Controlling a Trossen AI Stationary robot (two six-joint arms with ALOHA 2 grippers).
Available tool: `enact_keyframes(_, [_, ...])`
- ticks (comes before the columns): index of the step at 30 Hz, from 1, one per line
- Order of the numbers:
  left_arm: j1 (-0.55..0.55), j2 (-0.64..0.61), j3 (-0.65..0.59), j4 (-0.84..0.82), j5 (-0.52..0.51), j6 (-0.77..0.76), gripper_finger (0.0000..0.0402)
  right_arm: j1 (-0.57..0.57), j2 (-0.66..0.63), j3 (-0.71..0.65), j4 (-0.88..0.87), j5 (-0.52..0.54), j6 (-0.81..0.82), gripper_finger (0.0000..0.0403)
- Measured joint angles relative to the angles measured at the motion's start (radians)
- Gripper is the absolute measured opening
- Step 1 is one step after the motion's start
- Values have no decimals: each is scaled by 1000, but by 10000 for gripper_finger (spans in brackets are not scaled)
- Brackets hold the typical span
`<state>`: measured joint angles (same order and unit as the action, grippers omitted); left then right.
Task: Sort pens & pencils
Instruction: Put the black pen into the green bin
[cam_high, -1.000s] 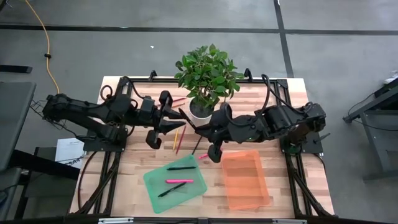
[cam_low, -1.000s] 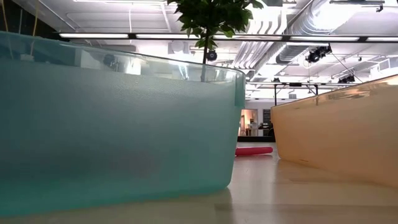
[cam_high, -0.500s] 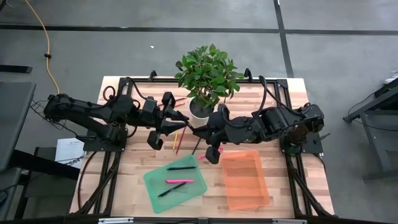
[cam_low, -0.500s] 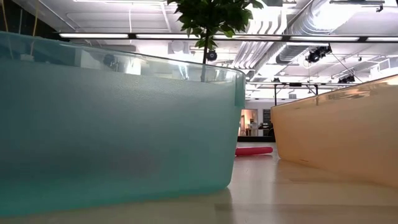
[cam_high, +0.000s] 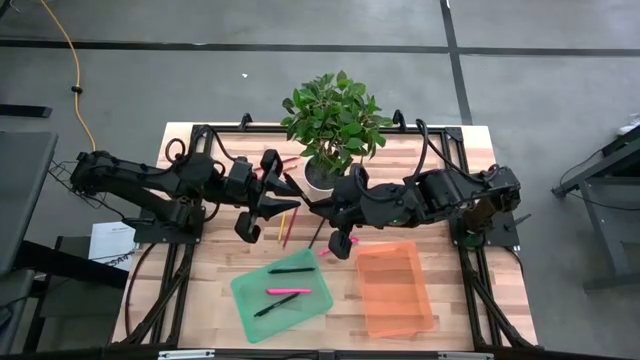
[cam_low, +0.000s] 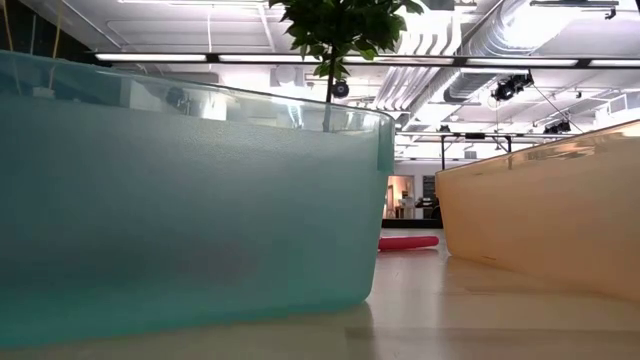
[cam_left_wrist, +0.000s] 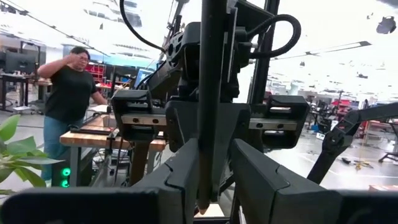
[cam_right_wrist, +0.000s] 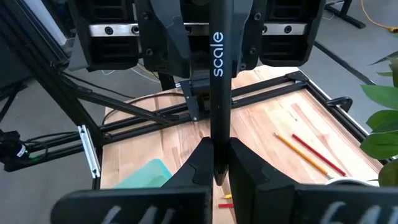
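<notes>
A black pen (cam_right_wrist: 216, 74) with white "scale" lettering hangs in the air between my two grippers, above the table's middle and in front of the plant pot. My left gripper (cam_left_wrist: 214, 149) comes from the table's left and is part open around one end. My right gripper (cam_right_wrist: 219, 146) faces it from the right and is shut on the other end. A green tray (cam_high: 250, 300) near the front holds two black pens and a pink one. The orange tray (cam_high: 395, 300) stands to its right. Yellow and red pencils (cam_high: 285, 225) lie flat on the wood below the grippers. My left gripper has the pen's end (cam_left_wrist: 205, 186) between its two fingers, which come about level from the table's left. The pen runs on past the fingertips toward the right gripper, clear of the table. My right gripper pinches the pen's tapered end (cam_right_wrist: 216, 171) between its two fingertips (cam_right_wrist: 202, 155). It comes from the table's right, slanting slightly down. The pen points away from it toward the left gripper and is lifted clear.
A potted plant (cam_high: 335, 120) stands at the far middle, right behind the grippers. A pink pen (cam_low: 408, 242) lies on the wood between the trays, and a dark pencil (cam_high: 318, 237) lies under the right gripper. A person (cam_left_wrist: 71, 87) stands in the room beyond the table.
</notes>
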<state>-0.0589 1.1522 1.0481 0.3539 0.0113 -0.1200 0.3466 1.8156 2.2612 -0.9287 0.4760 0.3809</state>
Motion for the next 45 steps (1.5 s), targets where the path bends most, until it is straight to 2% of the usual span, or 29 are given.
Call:
enact_keyframes(38, [0,0,0,-14,-4,-2,85,-33,12,0,15,-73,0,5])
enact_keyframes(42, [0,0,0,-14,-3,-1,72,-33,12,0,15,-73,0,5])
enact_keyframes(45, [0,0,0,-14,-4,1,44,-33,12,0,21,-73,-1,5])
